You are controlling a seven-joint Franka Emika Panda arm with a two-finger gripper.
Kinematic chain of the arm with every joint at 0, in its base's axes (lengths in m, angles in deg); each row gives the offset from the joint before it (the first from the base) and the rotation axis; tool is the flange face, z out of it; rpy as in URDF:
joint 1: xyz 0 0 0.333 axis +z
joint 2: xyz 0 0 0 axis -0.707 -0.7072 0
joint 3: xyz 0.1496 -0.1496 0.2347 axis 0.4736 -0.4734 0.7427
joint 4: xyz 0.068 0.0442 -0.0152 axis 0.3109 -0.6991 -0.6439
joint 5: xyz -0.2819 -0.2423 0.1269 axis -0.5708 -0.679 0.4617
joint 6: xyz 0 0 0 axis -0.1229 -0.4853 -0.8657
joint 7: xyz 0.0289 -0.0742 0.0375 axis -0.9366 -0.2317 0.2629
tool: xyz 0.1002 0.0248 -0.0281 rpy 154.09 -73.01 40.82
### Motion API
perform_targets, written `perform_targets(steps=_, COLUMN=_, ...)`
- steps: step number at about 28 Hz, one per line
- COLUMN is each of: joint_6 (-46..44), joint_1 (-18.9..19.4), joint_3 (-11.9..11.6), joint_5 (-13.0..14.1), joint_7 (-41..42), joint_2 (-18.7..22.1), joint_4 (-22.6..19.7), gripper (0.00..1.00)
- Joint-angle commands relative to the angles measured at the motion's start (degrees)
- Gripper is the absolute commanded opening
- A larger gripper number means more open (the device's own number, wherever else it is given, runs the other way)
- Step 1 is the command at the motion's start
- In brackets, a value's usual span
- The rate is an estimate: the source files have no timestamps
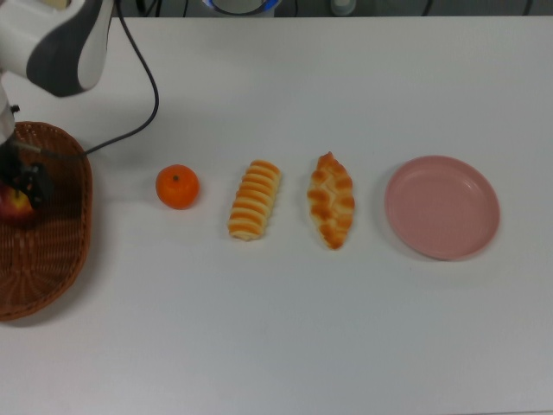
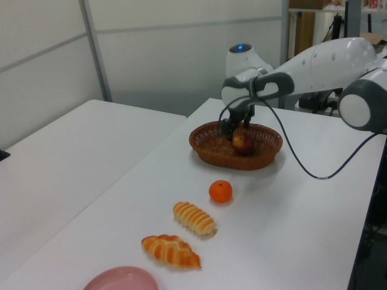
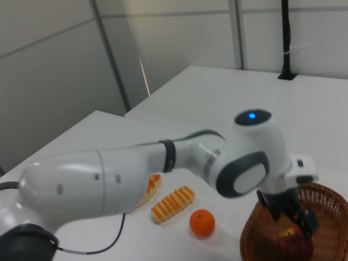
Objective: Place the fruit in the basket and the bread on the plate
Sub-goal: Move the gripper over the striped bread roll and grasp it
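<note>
The red-yellow apple (image 2: 242,142) lies inside the brown wicker basket (image 2: 208,152) at the top view's left edge. My gripper (image 3: 291,216) hangs just above the apple (image 3: 294,243), open, its fingers spread and clear of the fruit. The orange mandarin (image 1: 177,187) sits on the table to the right of the basket (image 1: 54,259) in the top view. Beside it lie the striped loaf (image 1: 254,200) and then the braided loaf (image 1: 332,200). Further right in the top view stands the pink plate (image 1: 441,207), with nothing on it.
The white arm and its black cable (image 1: 143,95) reach over the table's far left part in the top view. A second white table (image 2: 66,151) stands on the left view's left, across a gap.
</note>
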Motion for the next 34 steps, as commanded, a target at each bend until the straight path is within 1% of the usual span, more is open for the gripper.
perform_targets(steps=1, joint_6=-2.6, joint_1=2.2, joint_3=0.0, joint_5=2.1, joint_7=1.1, joint_2=4.1, joint_4=-1.8, gripper=1.00)
perform_targets(steps=4, joint_6=-4.2, joint_1=4.1, joint_3=0.0, joint_5=2.1, joint_7=1.1, joint_2=4.8, joint_4=-1.8, gripper=1.00)
perform_targets(steps=9, joint_6=-9.2, joint_1=10.3, joint_3=0.0, joint_5=2.1, joint_7=1.0, joint_2=5.1, joint_4=-1.8, gripper=1.00)
perform_targets(steps=10, joint_6=-10.5, joint_1=12.6, joint_3=0.0, joint_5=2.1, joint_7=0.9, joint_2=5.1, joint_4=-1.8, gripper=1.00)
perform_targets(steps=15, joint_6=-12.9, joint_1=18.3, joint_3=0.0, joint_5=2.1, joint_7=0.5, joint_2=5.0, joint_4=-1.9, gripper=1.00)
perform_targets(steps=16, joint_6=-13.6, joint_1=20.2, joint_3=0.0, joint_5=2.1, joint_7=-0.3, joint_2=4.9, joint_4=-2.1, gripper=1.00)
perform_targets(steps=21, joint_6=-13.8, joint_1=24.3, joint_3=0.2, joint_5=2.1, joint_7=-2.7, joint_2=4.2, joint_4=-2.4, gripper=1.00)
perform_targets(steps=22, joint_6=-13.8, joint_1=25.7, joint_3=0.2, joint_5=2.1, joint_7=-3.1, joint_2=3.7, joint_4=-2.5, gripper=1.00)
perform_targets(steps=26, joint_6=-13.7, joint_1=28.4, joint_3=0.2, joint_5=1.9, joint_7=-3.2, joint_2=2.6, joint_4=-3.3, gripper=1.00)
perform_targets(steps=27, joint_6=-13.7, joint_1=29.4, joint_3=0.2, joint_5=1.7, joint_7=-3.2, joint_2=1.8, joint_4=-3.5, gripper=1.00)
perform_targets(steps=34, joint_6=-13.4, joint_1=31.2, joint_3=0.2, joint_5=1.0, joint_7=-3.1, joint_2=-0.3, joint_4=-3.6, gripper=1.00)
